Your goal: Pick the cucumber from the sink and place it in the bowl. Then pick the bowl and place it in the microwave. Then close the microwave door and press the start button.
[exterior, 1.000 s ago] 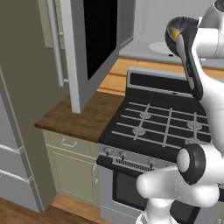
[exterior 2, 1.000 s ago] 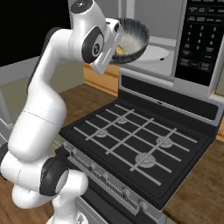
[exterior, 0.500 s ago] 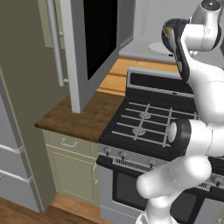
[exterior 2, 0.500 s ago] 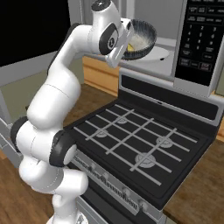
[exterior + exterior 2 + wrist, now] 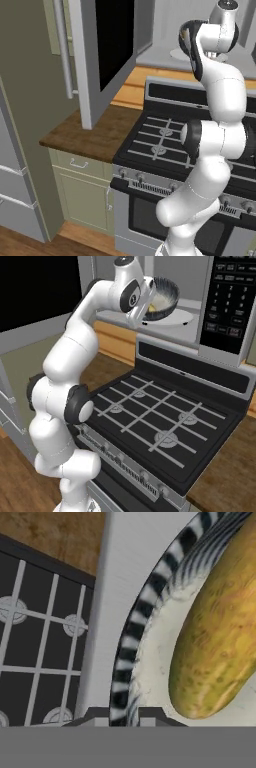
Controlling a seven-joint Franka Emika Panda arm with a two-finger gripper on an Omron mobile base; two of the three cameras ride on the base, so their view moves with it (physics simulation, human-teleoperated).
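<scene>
**Bowl held at the microwave mouth**

You have the claw [image 5: 125, 714] clamped on the rim of the bowl [image 5: 162, 298], one finger on each side of its ribbed, dark-and-pale striped wall. The cucumber [image 5: 220, 637], stubby, yellow-orange and mottled, lies inside on the pale inner surface, just beside the claw. The bowl hangs tilted over the microwave [image 5: 227, 303] and its smooth pale grey floor, above the range [image 5: 160, 421] with its grey grates. The microwave door [image 5: 107, 45], black glass in a silver frame, stands wide open over the wooden worktop [image 5: 95, 135].
</scene>
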